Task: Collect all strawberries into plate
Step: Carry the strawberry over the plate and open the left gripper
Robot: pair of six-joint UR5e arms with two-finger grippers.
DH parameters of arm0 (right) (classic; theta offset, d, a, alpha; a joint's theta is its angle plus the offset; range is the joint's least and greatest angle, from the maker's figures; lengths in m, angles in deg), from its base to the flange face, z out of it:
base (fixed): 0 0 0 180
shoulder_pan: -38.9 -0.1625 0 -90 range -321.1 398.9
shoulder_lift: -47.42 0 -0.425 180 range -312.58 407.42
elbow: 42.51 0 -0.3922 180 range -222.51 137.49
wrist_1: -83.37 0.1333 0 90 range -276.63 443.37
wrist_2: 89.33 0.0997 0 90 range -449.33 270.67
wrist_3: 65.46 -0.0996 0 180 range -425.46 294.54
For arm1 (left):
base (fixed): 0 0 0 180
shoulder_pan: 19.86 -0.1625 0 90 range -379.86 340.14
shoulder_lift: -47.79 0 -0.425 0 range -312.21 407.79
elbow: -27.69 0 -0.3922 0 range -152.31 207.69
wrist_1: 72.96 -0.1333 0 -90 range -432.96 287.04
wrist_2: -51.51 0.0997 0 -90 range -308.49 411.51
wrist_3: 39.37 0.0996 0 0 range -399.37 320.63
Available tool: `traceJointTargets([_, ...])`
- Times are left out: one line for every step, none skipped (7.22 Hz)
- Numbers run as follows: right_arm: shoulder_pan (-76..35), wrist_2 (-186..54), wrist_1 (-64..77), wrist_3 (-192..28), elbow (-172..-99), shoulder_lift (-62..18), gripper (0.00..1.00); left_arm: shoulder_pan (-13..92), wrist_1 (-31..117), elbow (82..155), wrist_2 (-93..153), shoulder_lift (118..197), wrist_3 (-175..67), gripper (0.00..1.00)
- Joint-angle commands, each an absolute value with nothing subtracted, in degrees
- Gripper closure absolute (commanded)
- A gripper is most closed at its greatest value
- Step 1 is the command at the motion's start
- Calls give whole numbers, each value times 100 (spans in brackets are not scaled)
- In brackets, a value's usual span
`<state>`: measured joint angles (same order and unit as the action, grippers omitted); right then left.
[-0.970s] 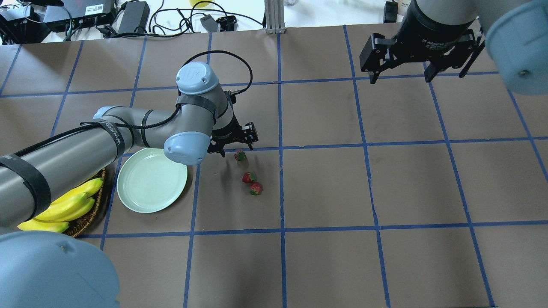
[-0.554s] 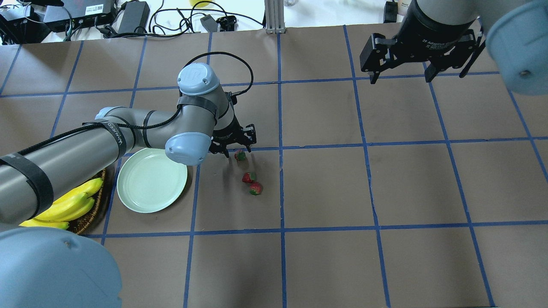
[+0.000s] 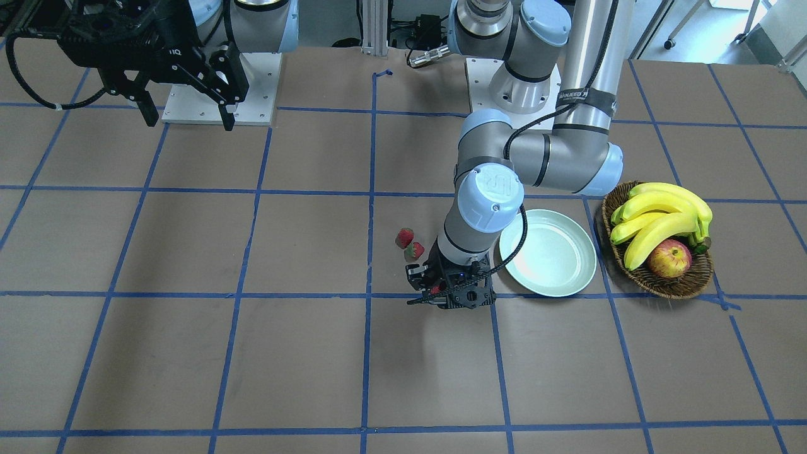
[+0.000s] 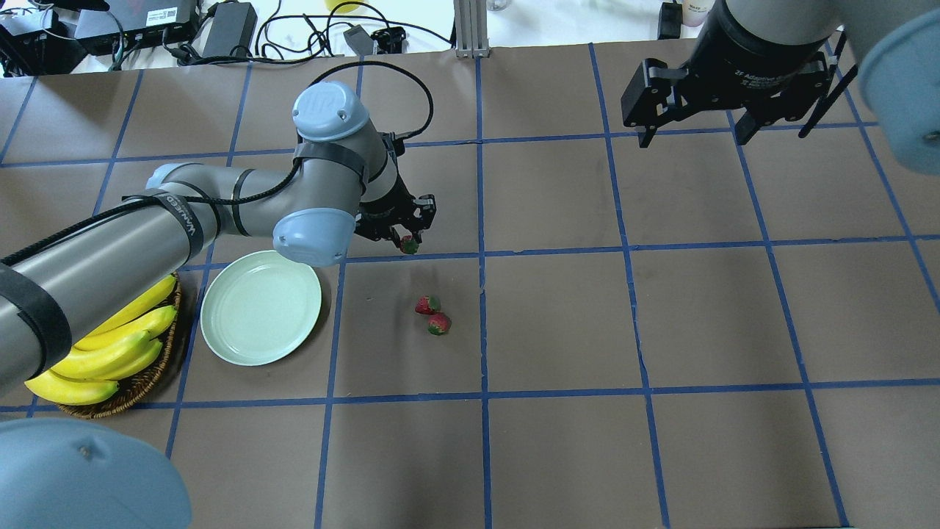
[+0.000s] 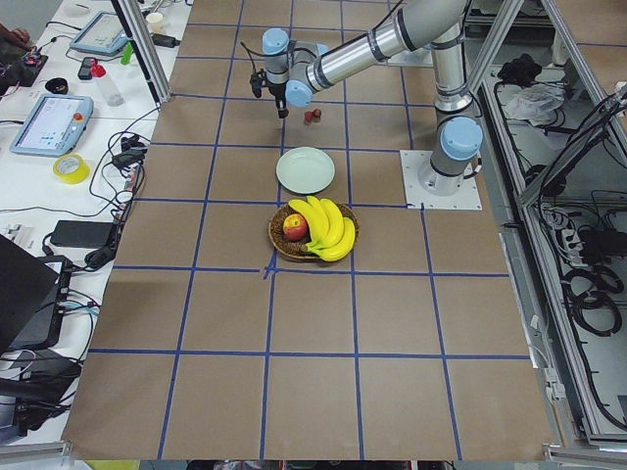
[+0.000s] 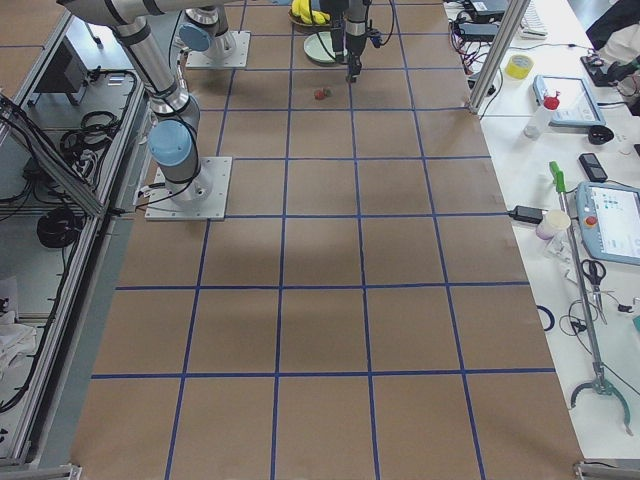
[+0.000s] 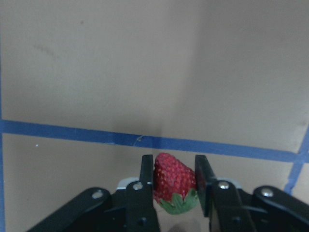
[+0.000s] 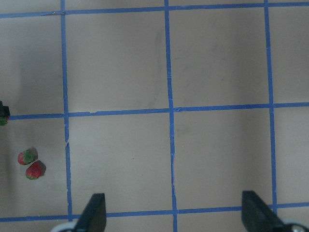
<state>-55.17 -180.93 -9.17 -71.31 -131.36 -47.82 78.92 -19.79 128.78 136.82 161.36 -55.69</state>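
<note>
Red, seeded, cone-shaped: in the wrist view, the strawberry (image 7: pixel 175 181) is pinched between my left claw's (image 7: pixel 174 160) black fingers (image 7: pixel 203 179), long axis along them, tip outward, leafy cap wristward. Overhead, it hangs near the smooth round plate (image 4: pixel 261 307); two strawberries (image 4: pixel 428 305) lie on brown paper (image 4: pixel 558 323). My right claw (image 4: pixel 692 138) gapes, empty.
</note>
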Motion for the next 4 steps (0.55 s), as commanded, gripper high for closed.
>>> traceJointTargets([-5514, -18057, -909, -7135, -13137, -4785, 0, 7500, -798, 12324, 14394, 15732, -4409, 100])
traceJointTargets([-5514, -18056, -909, -7135, -13137, -4785, 0, 7132, -461, 12375, 14414, 15538, -3951, 100])
traceJointTargets([-5514, -18065, -901, -7135, -13137, -4785, 0, 6720, -188, 12462, 14623, 15423, -3424, 100])
traceJointTargets([-5514, -18065, -901, -7135, -13137, -4785, 0, 6298, -159, 12594, 14773, 15396, -2766, 100])
